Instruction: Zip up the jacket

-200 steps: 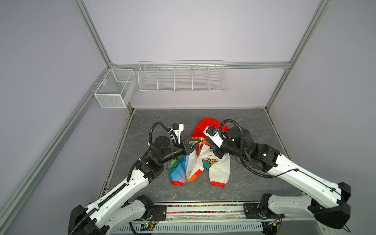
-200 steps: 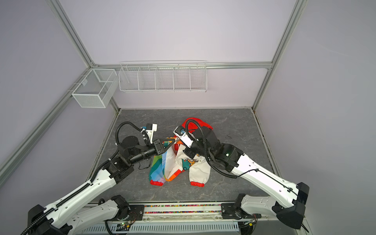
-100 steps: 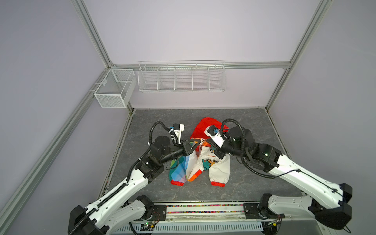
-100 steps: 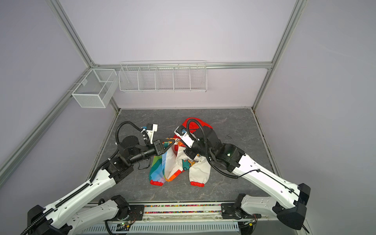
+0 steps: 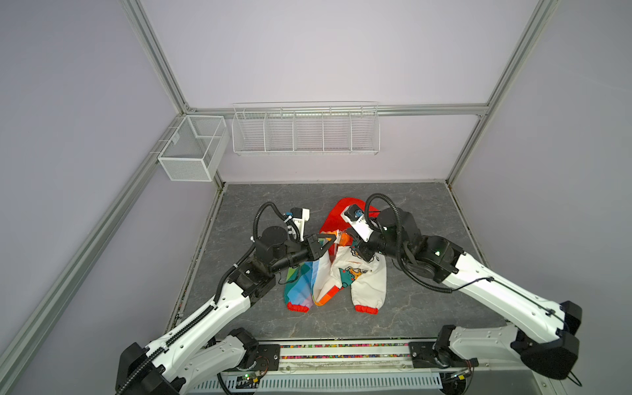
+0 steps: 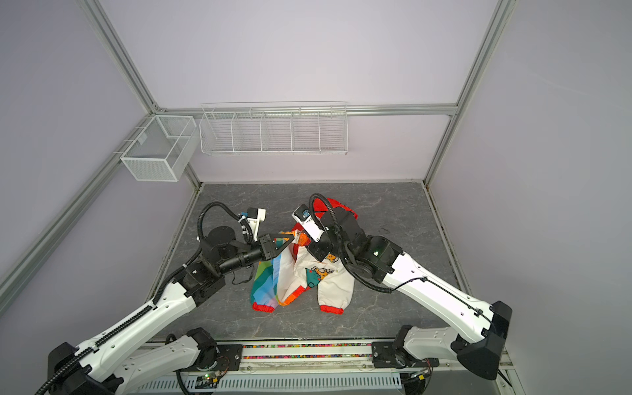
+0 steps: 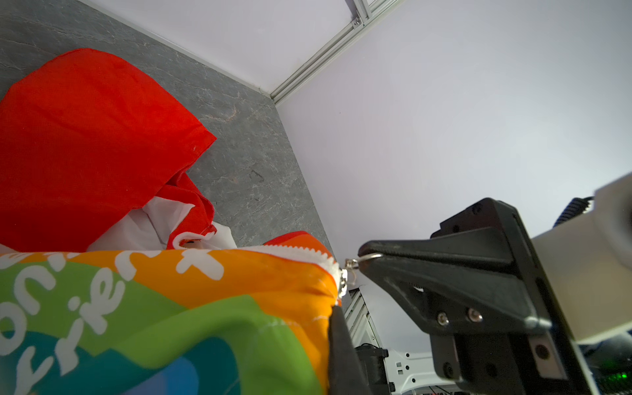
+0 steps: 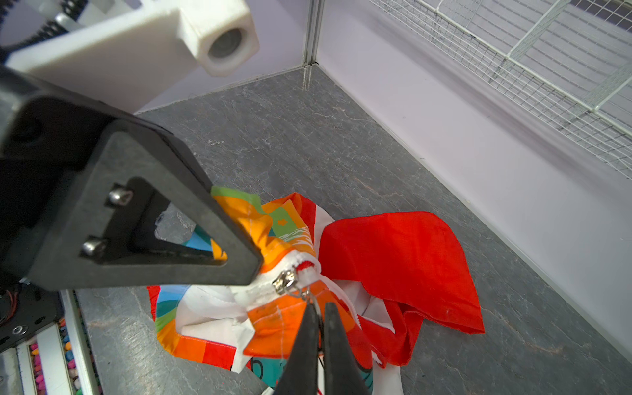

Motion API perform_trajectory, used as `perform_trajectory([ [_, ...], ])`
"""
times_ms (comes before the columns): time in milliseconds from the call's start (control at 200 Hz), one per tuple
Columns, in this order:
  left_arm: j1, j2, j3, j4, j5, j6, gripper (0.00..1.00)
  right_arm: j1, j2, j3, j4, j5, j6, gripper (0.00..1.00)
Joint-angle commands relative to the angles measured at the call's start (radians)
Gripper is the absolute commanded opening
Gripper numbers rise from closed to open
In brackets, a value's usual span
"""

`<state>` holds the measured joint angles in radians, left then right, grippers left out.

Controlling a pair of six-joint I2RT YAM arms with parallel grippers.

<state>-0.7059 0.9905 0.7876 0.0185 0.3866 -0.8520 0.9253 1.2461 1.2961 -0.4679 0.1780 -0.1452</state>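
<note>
Grey marbled tabletop (image 5: 420, 212) fills the floor of a cell with pale lilac walls, and a white wire rack (image 5: 305, 130) hangs on the back wall. On the middle of this surface is the jacket (image 5: 355, 273), crumpled. Its red hood (image 5: 333, 219) points to the back wall and its two red cuffs (image 5: 298, 307) point to the robot's base. In both top views the rainbow half is on the left and the white half with animals is on the right. Both arms meet at the lifted upper part of the zipper. The left gripper (image 8: 244, 263) is clamped on the orange fabric just beside the white zipper tape. The right gripper (image 8: 318, 309) is pressed together on the thin metal ring (image 7: 371, 255) that hangs from the silver zipper slider (image 8: 284, 281), close to the hood
</note>
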Motion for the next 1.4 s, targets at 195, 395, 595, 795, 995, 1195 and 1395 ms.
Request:
perform_trajectory([
  [195,0.011,-0.013,-0.026,0.002,-0.030,-0.020,0.00,-0.034,-0.006,0.037,-0.001,-0.050,0.013,0.07],
  [395,0.011,-0.017,-0.085,0.128,-0.075,-0.088,0.09,-0.024,-0.002,0.031,-0.020,-0.106,0.034,0.07],
  [595,0.011,-0.023,-0.151,0.268,-0.103,-0.149,0.45,-0.022,0.003,0.026,-0.013,-0.117,0.053,0.07],
  [795,0.010,-0.007,-0.178,0.347,-0.077,-0.196,0.50,-0.020,0.016,0.025,0.001,-0.130,0.068,0.07],
  [995,-0.006,-0.004,-0.192,0.399,-0.075,-0.223,0.51,-0.020,0.023,0.019,0.019,-0.132,0.078,0.07],
  [1195,-0.049,0.026,-0.197,0.424,-0.079,-0.223,0.46,-0.020,0.027,0.015,0.035,-0.128,0.089,0.07],
  [1395,-0.055,0.031,-0.213,0.446,-0.091,-0.263,0.36,-0.019,0.027,0.016,0.037,-0.121,0.093,0.07],
])
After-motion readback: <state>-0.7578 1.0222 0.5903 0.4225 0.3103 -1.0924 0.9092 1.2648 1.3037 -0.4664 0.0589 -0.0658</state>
